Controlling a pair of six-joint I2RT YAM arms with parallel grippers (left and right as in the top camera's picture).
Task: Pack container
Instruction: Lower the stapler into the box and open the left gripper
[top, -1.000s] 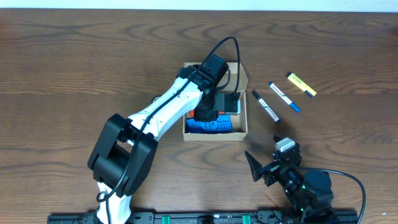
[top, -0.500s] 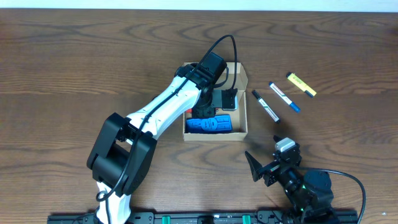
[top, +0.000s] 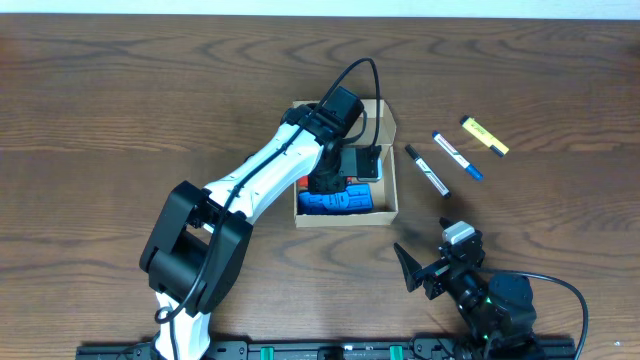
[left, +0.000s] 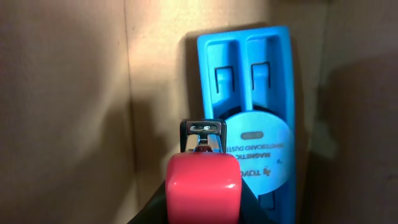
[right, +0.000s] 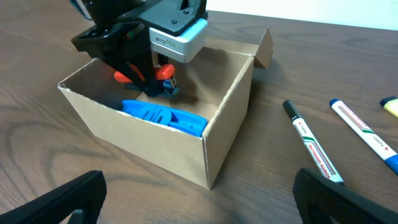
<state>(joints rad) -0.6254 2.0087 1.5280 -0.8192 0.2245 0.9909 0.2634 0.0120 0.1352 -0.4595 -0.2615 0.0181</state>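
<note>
Overhead, the squarish mid-table container (top: 345, 221), mouth up, flap at its far side, is being reached into by the left gripper (top: 326, 183) clamping a red stapler (left: 202, 186), the right gripper (top: 422, 272) gaping empty.

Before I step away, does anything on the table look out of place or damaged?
Nothing stands out. The container sits upright and undamaged, the blue duster flat inside; three markers lie unpacked beside it.
</note>
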